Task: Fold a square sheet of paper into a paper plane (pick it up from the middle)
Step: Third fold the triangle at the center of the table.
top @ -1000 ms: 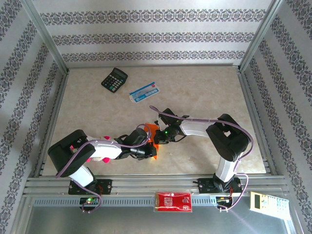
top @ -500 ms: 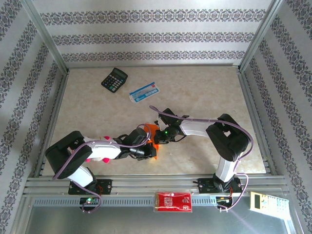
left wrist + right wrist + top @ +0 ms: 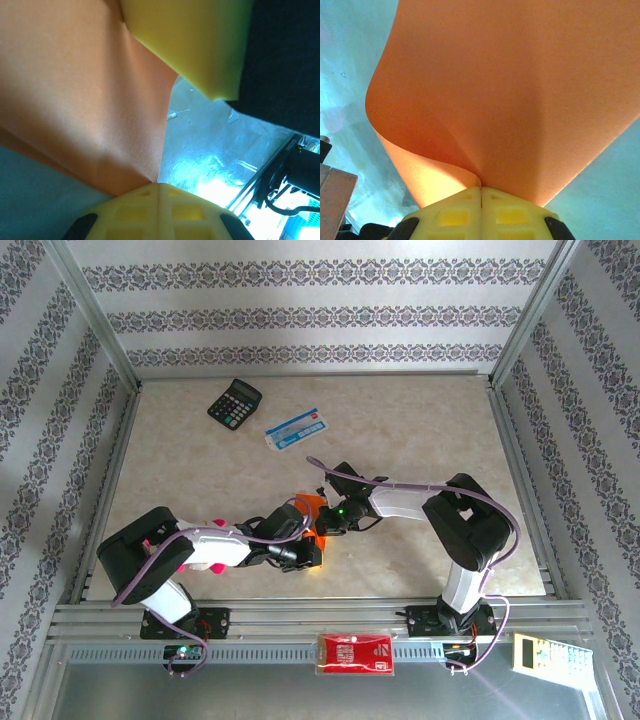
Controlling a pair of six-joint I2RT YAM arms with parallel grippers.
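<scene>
The square sheet of paper [image 3: 313, 506] is bright orange and hangs just above the table's near middle, bent between both grippers. My left gripper [image 3: 307, 552] comes in from the left and is shut on its lower edge. In the left wrist view the yellow jaws [image 3: 159, 186] pinch the orange sheet [image 3: 90, 100], with a yellow finger [image 3: 200, 40] of the other gripper above. My right gripper [image 3: 322, 525] reaches in from the right and is shut on the sheet too. The right wrist view shows its jaws [image 3: 481, 188] clamping the curled sheet [image 3: 510, 90].
A black calculator [image 3: 235, 401] and a blue-and-white flat packet [image 3: 295, 429] lie at the back left of the table. A red packet [image 3: 355, 652] and a white keypad device [image 3: 540, 652] rest on the front rail. Metal posts frame the table.
The left gripper has edged slightly to the right, and less orange paper shows beneath it. The right arm has hardly moved. Both grips are unchanged.
</scene>
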